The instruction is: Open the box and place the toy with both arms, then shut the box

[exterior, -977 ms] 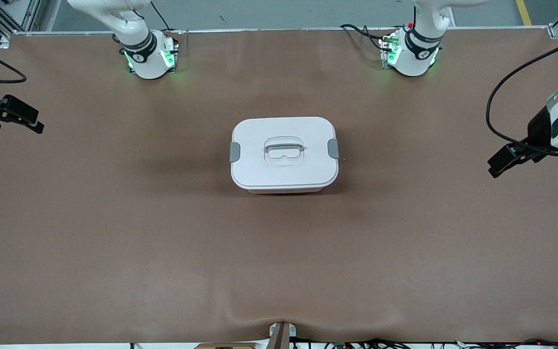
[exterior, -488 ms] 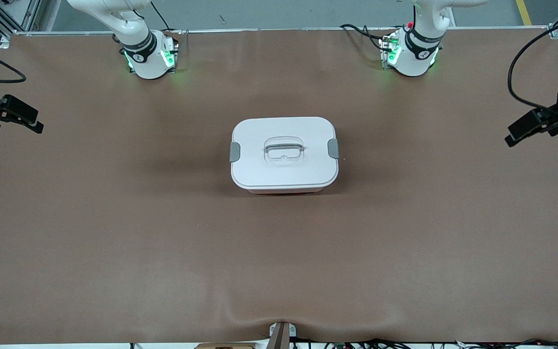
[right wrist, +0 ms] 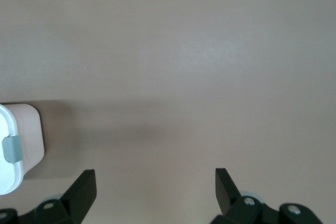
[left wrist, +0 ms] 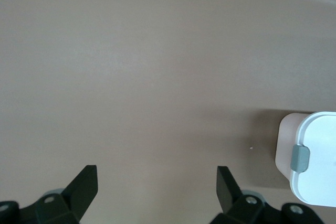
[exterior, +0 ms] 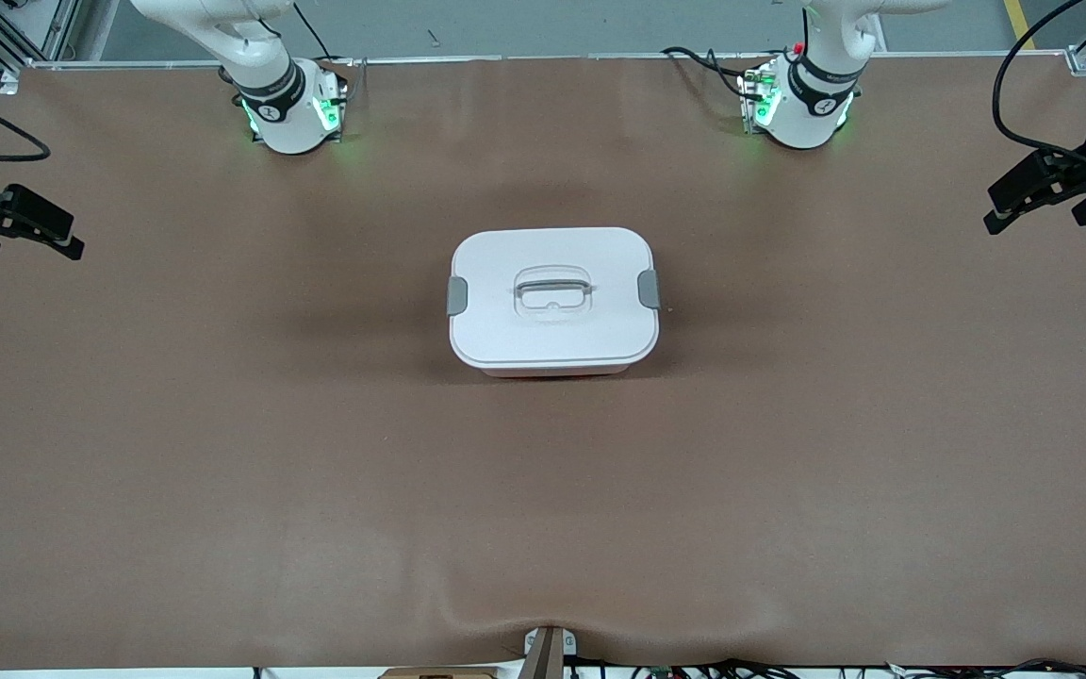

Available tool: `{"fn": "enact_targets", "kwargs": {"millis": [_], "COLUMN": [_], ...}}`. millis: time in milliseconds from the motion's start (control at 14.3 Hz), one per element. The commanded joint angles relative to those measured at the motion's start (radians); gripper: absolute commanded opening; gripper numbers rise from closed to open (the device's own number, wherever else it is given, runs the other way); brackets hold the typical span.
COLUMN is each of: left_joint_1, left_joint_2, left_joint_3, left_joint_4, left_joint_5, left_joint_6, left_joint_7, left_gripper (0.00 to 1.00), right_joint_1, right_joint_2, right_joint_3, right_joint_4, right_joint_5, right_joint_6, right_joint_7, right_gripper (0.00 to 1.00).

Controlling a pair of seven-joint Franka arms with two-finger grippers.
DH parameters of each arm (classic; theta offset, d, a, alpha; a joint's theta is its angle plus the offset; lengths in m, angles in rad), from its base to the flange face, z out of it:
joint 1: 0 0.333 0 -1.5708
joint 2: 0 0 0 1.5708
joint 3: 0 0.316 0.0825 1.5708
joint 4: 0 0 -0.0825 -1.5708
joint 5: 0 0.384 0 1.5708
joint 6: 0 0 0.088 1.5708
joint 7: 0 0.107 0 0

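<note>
One broad brown worktop [exterior: 317, 490] fills the front view, its covering rippled at the 6 o'clock edge. Two white arm bases stand along the 12 o'clock edge, the right arm's base [exterior: 288, 113] near 11 o'clock and the left arm's base [exterior: 802, 108] near 1 o'clock, both lit green. At the centre sits the box [exterior: 552, 300], its white lid [exterior: 552, 330] on, recessed handle [exterior: 553, 289] in the middle and a grey clip [exterior: 648, 289] at each short end. At 3 o'clock the left gripper [exterior: 1038, 200] hangs over the worktop's edge, jaws spread wide and empty. At 9 o'clock the right gripper [exterior: 20, 226] hangs likewise, wide apart and holding nothing. Each wrist view shows bare worktop between its fingers [left wrist: 84, 184] with one short end of the box at the margin.
</note>
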Motion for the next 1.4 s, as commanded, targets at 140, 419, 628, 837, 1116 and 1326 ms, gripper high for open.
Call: {"fn": "enact_targets", "kwargs": {"millis": [140,419,628,837,1116,1326], "left_joint_1": [-0.006,-0.003,-0.003,-0.001,-0.001,-0.001], "left_joint_2": [0.002,0.009,0.009,0.01,0.012,0.012], "left_joint_3": [0.006,0.029,0.027,0.029,0.029,0.029], "left_joint_4": [0.024,0.016,0.021,0.019,0.019,0.019], "left_joint_5": [0.014,0.015,0.015,0.014,0.014,0.014], "left_joint_6": [0.008,0.006,0.005,0.005,0.005,0.005], "left_joint_7": [0.028,0.083,0.087,0.085,0.087,0.087], "left_gripper": [1.0,1.0,1.0,1.0,1.0,1.0], "right_joint_1": [-0.006,-0.005,-0.006,-0.003,-0.003,0.0], "right_joint_2": [-0.004,-0.003,-0.001,0.0,0.0,0.0], "right_joint_3": [0.006,0.006,0.008,0.006,0.008,0.008], "right_joint_4": [0.008,0.008,0.008,0.008,0.008,0.008], "right_joint_5": [-0.002,-0.002,-0.002,-0.002,-0.002,-0.002], "right_joint_6": [-0.006,-0.006,-0.004,-0.004,-0.006,-0.003], "right_joint_7": [0.016,0.016,0.016,0.015,0.013,0.013], "right_gripper": [1.0,1.0,1.0,1.0,1.0,1.0]}}
